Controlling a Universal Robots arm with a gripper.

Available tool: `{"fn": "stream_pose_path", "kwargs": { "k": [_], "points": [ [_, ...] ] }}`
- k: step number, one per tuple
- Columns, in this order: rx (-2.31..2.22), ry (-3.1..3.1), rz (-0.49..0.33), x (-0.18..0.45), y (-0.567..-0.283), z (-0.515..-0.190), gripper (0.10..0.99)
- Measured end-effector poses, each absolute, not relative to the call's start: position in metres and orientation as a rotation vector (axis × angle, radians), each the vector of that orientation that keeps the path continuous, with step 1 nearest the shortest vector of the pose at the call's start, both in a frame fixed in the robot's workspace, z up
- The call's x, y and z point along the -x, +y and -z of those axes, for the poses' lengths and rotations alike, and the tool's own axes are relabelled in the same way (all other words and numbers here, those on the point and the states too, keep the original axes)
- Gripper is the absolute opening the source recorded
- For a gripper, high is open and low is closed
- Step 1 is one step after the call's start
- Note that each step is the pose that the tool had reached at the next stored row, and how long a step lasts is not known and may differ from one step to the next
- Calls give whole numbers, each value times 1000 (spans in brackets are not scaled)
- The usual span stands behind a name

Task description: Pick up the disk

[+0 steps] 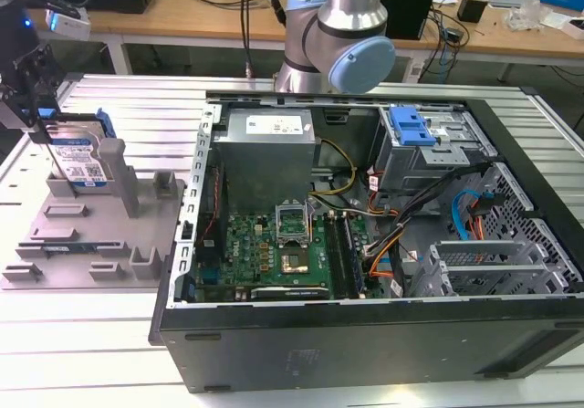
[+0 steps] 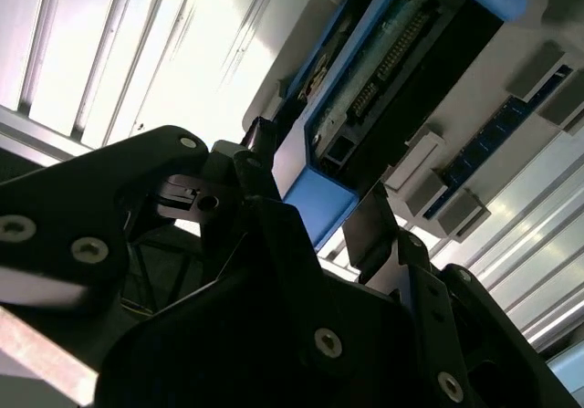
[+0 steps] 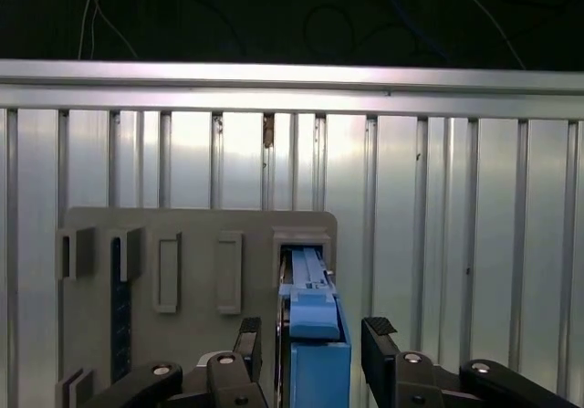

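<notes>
Gripper [image 3: 313, 330] straddles the disk [image 3: 316, 371] standing in grey fixture [image 3: 196, 253].
We note jaws open, gripping nothing (slim gaps both sides); its long axis runs between them.

Gripper [image 1: 41, 125] is running off the frame's edge at the exterior view's upper left. Grey post [image 1: 123, 175] is covering part of the disk [image 1: 80, 157]; label print is showing too small to read.
</notes>
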State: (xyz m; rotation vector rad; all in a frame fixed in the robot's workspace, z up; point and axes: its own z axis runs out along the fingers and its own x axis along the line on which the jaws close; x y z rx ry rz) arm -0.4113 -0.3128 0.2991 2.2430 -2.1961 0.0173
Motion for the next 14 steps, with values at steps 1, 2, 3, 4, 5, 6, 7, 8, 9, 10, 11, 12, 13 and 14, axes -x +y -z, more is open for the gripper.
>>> {"fn": "stream_pose_path", "kwargs": {
  "k": [1, 2, 3, 4, 5, 6, 7, 8, 9, 10, 11, 12, 13, 14],
  "points": [
    [-2242, -2197, -17, 411, -313, -299, 557],
    [-2240, -2200, -17, 411, -313, -298, 557],
    [-2238, -2201, -17, 411, -313, -298, 557],
    [-2236, -2203, -17, 411, -313, -298, 557],
    [-2235, -2205, -17, 411, -313, -298, 557],
    [-2233, -2206, -17, 411, -313, -298, 557],
    [-2231, -2208, -17, 411, -313, -297, 557],
    [-2229, -2210, -17, 411, -313, -297, 545],
    [-2228, -2212, -17, 411, -314, -297, 545],
    [-2226, -2213, -17, 411, -314, -297, 478],
    [-2224, -2215, -17, 411, -314, -297, 408],
    [-2222, -2217, -17, 411, -314, -297, 408],
    [-2220, -2219, -17, 411, -314, -296, 408],
    [-2219, -2220, -17, 411, -314, -296, 408]
  ]
}}
